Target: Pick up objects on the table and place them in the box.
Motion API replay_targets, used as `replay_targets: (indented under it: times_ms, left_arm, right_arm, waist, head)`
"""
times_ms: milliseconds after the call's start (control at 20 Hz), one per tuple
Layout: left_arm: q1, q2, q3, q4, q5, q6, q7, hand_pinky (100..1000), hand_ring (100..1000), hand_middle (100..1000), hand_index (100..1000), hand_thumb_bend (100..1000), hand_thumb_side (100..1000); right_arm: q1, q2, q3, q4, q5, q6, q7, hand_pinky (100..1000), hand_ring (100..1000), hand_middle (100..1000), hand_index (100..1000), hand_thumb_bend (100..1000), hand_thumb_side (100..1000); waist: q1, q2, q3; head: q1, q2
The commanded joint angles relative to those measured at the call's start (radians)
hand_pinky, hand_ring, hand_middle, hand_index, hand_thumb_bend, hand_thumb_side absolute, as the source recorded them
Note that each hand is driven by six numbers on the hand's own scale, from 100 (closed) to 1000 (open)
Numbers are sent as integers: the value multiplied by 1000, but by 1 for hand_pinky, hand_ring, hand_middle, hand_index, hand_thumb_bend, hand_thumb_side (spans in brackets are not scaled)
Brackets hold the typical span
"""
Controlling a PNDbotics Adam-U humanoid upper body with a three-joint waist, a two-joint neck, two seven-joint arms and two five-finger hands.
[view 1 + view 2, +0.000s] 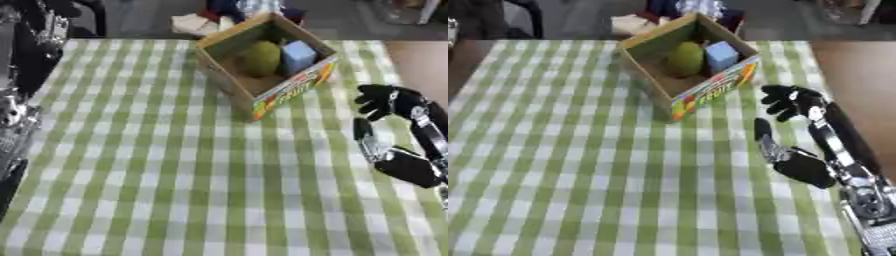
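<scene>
A cardboard box point(289, 92) with a colourful printed front stands open at the far middle of the table. Inside it lie a yellow-green rounded object point(261, 57) and a light blue block point(297, 55), side by side. My right hand point(802, 167) hovers over the cloth to the right of the box and a little nearer to me, apart from it. Its fingers point(791, 102) point left, slightly bent, and its thumb point(763, 132) points toward the box. It holds nothing.
A green and white checked cloth point(175, 165) covers most of the table. Black and silver parts of my left arm point(13, 115) show along the left edge. Brown table top lies past the cloth's right edge. Clutter sits beyond the far edge.
</scene>
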Motion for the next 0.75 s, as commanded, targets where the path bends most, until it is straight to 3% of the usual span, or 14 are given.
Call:
replay_targets:
  times_ms: [50, 300, 500, 750]
  left_arm:
    - [27, -23, 1, -35, 5, -11, -17, 741, 577, 592, 811, 276, 746]
    - [80, -54, 12, -27, -5, -10, -16, 738, 566, 576, 808, 242, 754]
    - [104, -59, 16, -27, -14, -11, -19, 739, 565, 574, 811, 225, 758]
    - [118, -64, 18, -25, -19, -10, -22, 740, 565, 573, 812, 209, 764]
  right_arm:
    - [-22, -18, -18, -58, -17, -4, -14, 601, 670, 694, 878, 100, 498]
    - [-104, -61, -50, -191, -26, -27, -35, 624, 678, 695, 914, 100, 438]
    - [-239, -96, -88, -207, -41, -117, -95, 642, 677, 676, 952, 111, 389]
    - [-342, -98, -113, -208, -97, -151, -130, 645, 669, 648, 948, 116, 364]
  waist:
    - [-2, -22, 4]
    - [-7, -30, 4]
    - [-9, -37, -3]
    - [-8, -38, -7]
  head:
    - [-2, 32]
    - [-19, 36]
    - [-31, 36]
    - [-37, 36]
